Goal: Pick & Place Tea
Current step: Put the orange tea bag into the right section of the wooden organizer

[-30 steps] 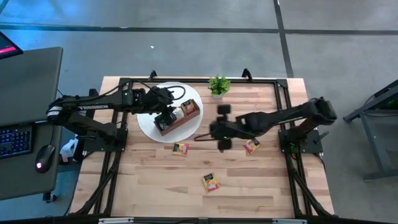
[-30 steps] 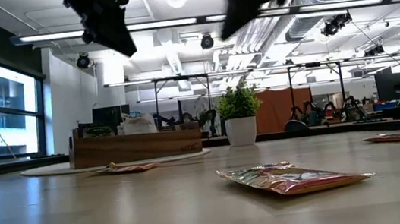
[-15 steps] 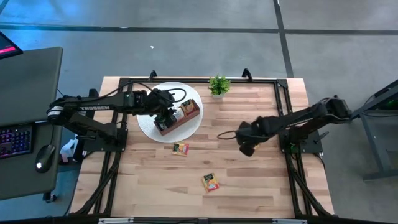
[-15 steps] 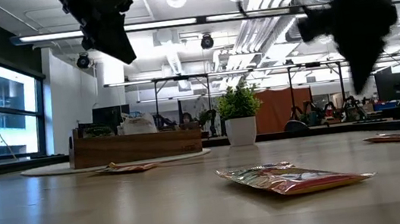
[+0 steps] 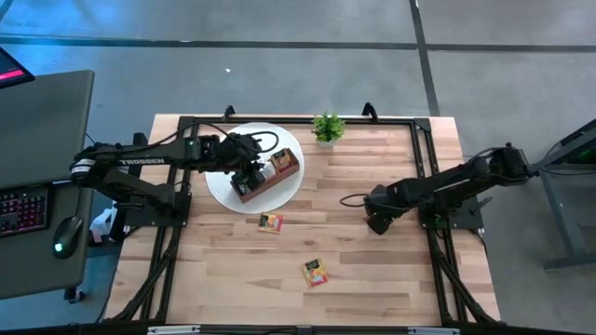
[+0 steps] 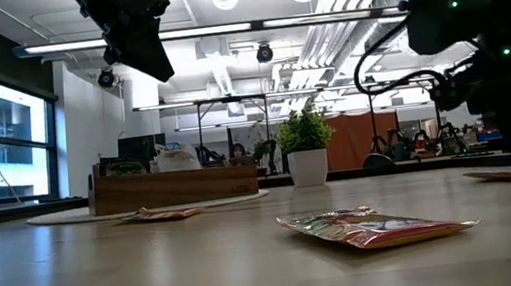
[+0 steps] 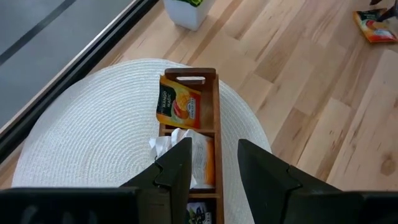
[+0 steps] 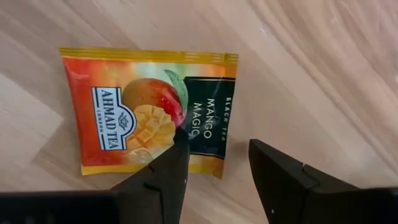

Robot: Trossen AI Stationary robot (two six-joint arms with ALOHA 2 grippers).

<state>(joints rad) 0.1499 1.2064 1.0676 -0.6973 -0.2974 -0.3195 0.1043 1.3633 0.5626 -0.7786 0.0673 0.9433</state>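
A: What is the surface like, and the room?

B: A pale wooden table (image 5: 372,270) with a dark frame stands on grey floor. Across it, the low view shows a bright workshop with ceiling lights, ducts and windows. A round white mat (image 5: 219,191) carries a brown wooden box (image 7: 214,118), and a small potted plant (image 5: 327,127) stands near the far edge.

A: And the tea?

B: Three sachets lie loose on the table, one (image 5: 270,222) near the mat, one (image 5: 316,273) nearer the front. The third, a mango sachet (image 8: 146,111), lies flat under the right gripper (image 8: 214,171). Another orange sachet (image 7: 179,107) sits in the box's end compartment.

A: The grippers?

B: The right one hangs low over its sachet, fingers apart, holding nothing. The left gripper (image 7: 211,165) hovers above the box, fingers apart and empty.
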